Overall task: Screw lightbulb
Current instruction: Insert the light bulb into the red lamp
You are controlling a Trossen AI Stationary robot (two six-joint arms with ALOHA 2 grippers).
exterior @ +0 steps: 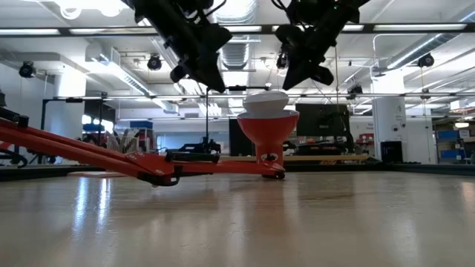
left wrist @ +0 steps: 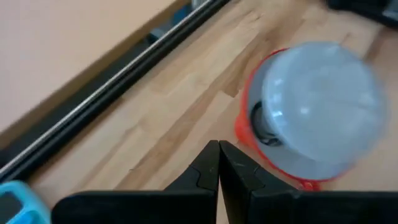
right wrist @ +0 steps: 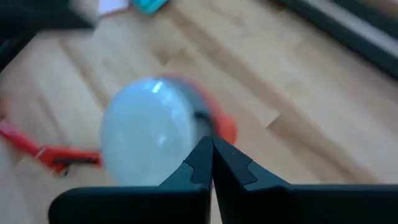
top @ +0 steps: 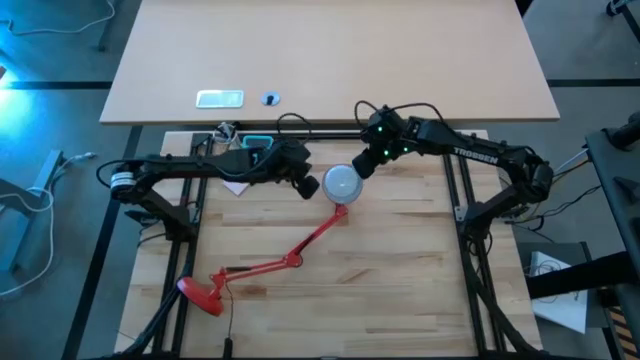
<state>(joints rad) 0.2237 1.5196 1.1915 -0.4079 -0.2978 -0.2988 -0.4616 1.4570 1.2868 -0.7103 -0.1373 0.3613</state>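
A red desk lamp lies on the wooden table, its base (top: 203, 293) near the front left and its jointed arm (top: 300, 250) running up to the cone shade (exterior: 267, 132). The shade opens upward. The white lightbulb (top: 342, 183) sits in the shade with its dome up (exterior: 266, 101). My left gripper (left wrist: 219, 149) is shut and hovers just left of the bulb, above it (exterior: 208, 78). My right gripper (right wrist: 210, 146) is shut too and hangs just beyond the bulb's far right (top: 362, 166), also above it (exterior: 297, 78). Neither touches the bulb, as far as the low view shows.
A teal object (top: 258, 143) and a pale sheet (top: 237, 186) lie by the left arm at the table's far edge. A black rail (left wrist: 118, 81) runs along that edge. On the tan table beyond it are a white flat object (top: 220, 98) and a small round one (top: 271, 98).
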